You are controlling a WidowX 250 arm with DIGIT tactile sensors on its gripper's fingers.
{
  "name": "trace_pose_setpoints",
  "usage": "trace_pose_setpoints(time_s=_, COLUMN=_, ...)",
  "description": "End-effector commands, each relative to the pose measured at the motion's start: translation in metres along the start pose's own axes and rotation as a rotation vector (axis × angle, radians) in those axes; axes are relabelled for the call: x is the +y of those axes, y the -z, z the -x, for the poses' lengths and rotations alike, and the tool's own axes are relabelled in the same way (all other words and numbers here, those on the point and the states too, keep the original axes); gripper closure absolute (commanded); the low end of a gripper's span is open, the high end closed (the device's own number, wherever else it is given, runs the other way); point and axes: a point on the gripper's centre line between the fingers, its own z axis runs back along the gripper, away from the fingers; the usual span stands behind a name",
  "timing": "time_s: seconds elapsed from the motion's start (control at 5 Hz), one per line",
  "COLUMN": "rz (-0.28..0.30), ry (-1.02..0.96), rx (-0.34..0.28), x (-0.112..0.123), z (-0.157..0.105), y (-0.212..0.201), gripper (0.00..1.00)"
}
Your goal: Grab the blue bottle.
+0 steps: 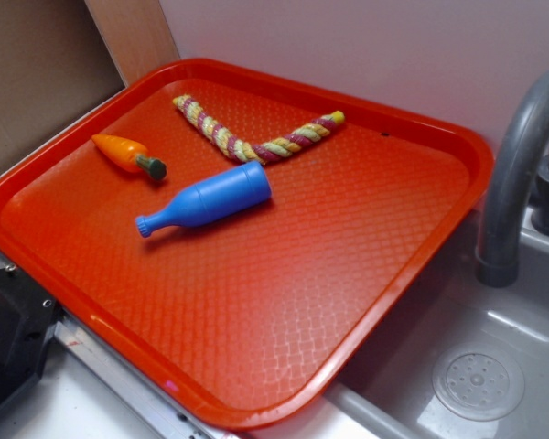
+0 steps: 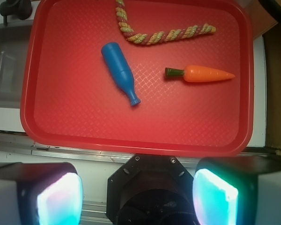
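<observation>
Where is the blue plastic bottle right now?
The blue plastic bottle lies on its side on the red textured tray, left of centre in the exterior view, in front of the orange toy carrot and striped rope.

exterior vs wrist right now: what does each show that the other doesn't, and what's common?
Exterior only: the sink drain beside the tray, plus the pale wall behind.

Wrist only: the gripper itself, its two glowing pads wide apart with nothing between them, hanging outside the tray's near rim.

Both: the red tray holding the blue bottle lying on its side, the orange carrot and the striped rope, all three apart from one another.
</observation>
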Motion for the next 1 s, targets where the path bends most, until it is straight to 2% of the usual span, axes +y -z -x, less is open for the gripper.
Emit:
trace_pose_setpoints(time_s=0.0, rz=0.0, ry=0.0, rx=0.0, x=0.0, z=0.0, y=0.0, gripper=0.0)
trace_pose_setpoints(time_s=0.2, rz=0.042, ry=0.103, rx=-0.029, x=0.006, z=-0.015, y=0.019, gripper=0.0)
trace_pose_setpoints(time_s=0.4, rz=0.031, ry=0.205, rx=-0.094, x=0.007, z=-0.034, y=0.037, gripper=0.0)
trace_pose_setpoints(time_s=0.6, rz=0.001, ry=0.271, rx=-0.096, x=0.001, z=-0.06, y=0.063, gripper=0.0)
trace_pose_setpoints(time_s=0.8, rz=-0.031, ry=0.34, rx=-0.052, x=-0.017, z=-0.081, y=0.094, gripper=0.0)
